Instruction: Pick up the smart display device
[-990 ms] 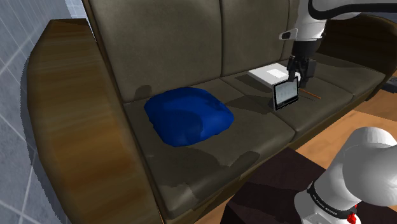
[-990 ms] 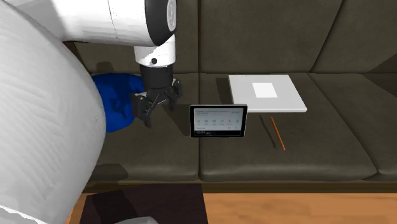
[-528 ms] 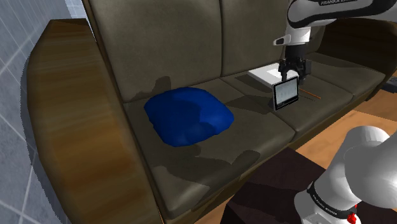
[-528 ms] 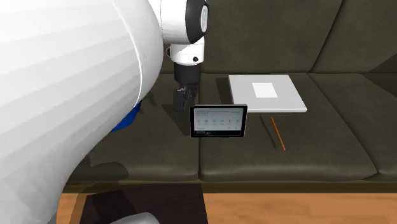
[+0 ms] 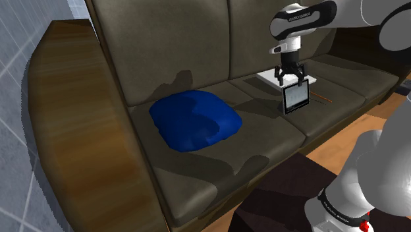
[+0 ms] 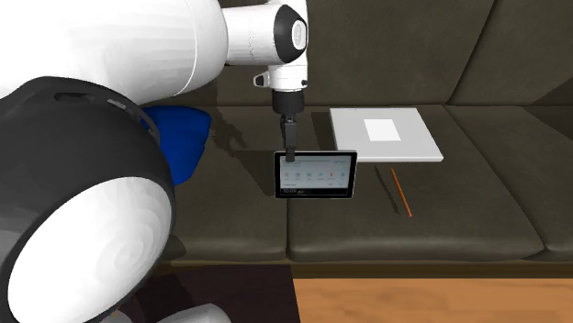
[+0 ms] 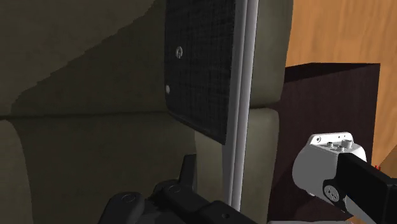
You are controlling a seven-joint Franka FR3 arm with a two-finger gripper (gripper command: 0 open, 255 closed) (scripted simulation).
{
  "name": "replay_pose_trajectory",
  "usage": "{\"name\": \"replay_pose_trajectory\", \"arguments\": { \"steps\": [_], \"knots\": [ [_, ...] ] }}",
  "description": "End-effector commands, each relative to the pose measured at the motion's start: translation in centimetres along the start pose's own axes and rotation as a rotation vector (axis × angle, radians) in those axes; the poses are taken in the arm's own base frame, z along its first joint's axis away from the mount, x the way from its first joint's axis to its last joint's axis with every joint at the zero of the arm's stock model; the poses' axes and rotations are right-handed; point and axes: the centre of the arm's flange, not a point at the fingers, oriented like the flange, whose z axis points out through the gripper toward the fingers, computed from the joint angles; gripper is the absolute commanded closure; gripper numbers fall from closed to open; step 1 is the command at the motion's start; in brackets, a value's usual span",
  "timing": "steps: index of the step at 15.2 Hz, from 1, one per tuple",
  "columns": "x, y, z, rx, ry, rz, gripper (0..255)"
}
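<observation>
Where 2 seat cushions of the sofa (image 5: pixel 197 173) meet, the smart display (image 6: pixel 316 174) stands upright, its screen text too small to read. The gripper (image 5: pixel 290 78) sits at its top edge with fingers spread. In the wrist view 1 finger (image 7: pixel 188 170) shows clear of the mesh back, and the other is hidden. A white pad (image 6: pixel 386 136) and a pencil (image 6: pixel 400 191) lie near, and a blue cushion (image 5: pixel 194 120) lies well apart.

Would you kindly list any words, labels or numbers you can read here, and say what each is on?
No text here is legible.
The smart display shows a text line and icons, too small to read.
The white flat box bears a pale patch, blank.
</observation>
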Motion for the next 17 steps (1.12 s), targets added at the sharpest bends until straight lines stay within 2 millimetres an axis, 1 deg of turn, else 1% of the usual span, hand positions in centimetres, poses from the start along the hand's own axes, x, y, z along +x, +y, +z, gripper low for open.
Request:
{"name": "replay_pose_trajectory", "arguments": {
  "steps": [1,6,8,9,17],
  "knots": [
    [-0.2,0.9,0.9,0.004,-0.004,-0.022,0],
    [-0.3,1.9,3.3,0.004,-0.004,-0.022,0],
    [-0.3,2.0,3.6,0.004,-0.004,-0.022,0],
    [-0.3,2.0,3.5,0.004,-0.004,-0.022,255],
    [-0.3,2.0,3.5,0.004,-0.004,-0.022,255]
  ]
}}
